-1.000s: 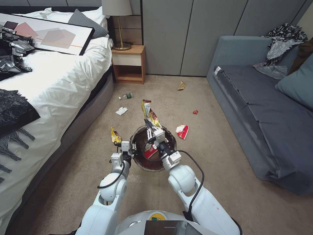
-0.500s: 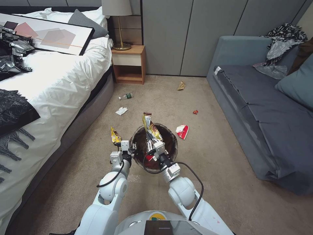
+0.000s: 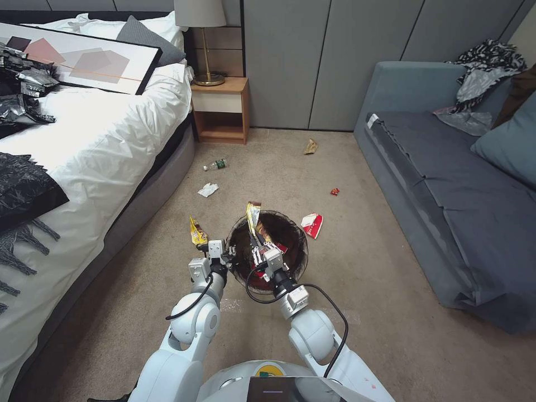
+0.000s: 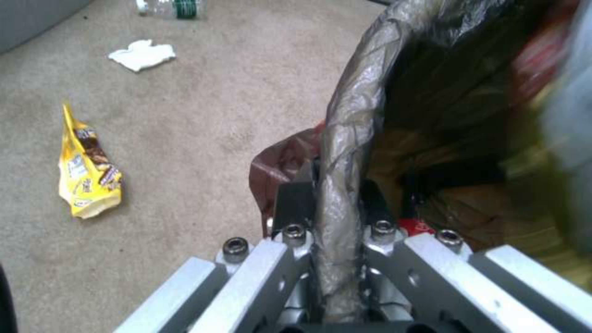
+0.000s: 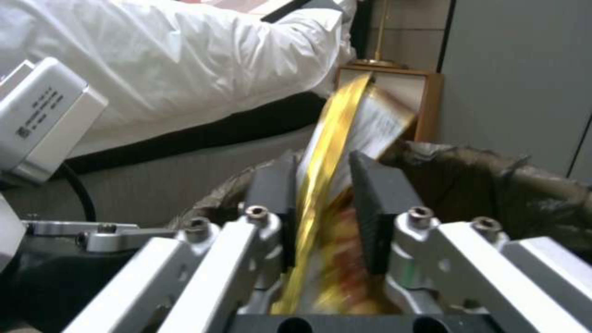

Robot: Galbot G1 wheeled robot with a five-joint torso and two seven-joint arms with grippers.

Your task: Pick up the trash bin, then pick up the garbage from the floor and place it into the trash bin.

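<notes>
My right gripper sits inside the mouth of the trash bin, its dark pads opening to release a glossy yellow snack wrapper that stands upright, its top edge poking above the bin's far rim. In the right wrist view the foil runs edge-on between the pads. My left gripper is clamped on the bin's near-left rim, where crinkled brown liner folds over the edge between the jaws. Red carton scraps lie in the bin. On the beige carpet, a second yellow wrapper lies just left of the bin, a red-and-white carton just right, with white tissue and a clear bottle beyond.
</notes>
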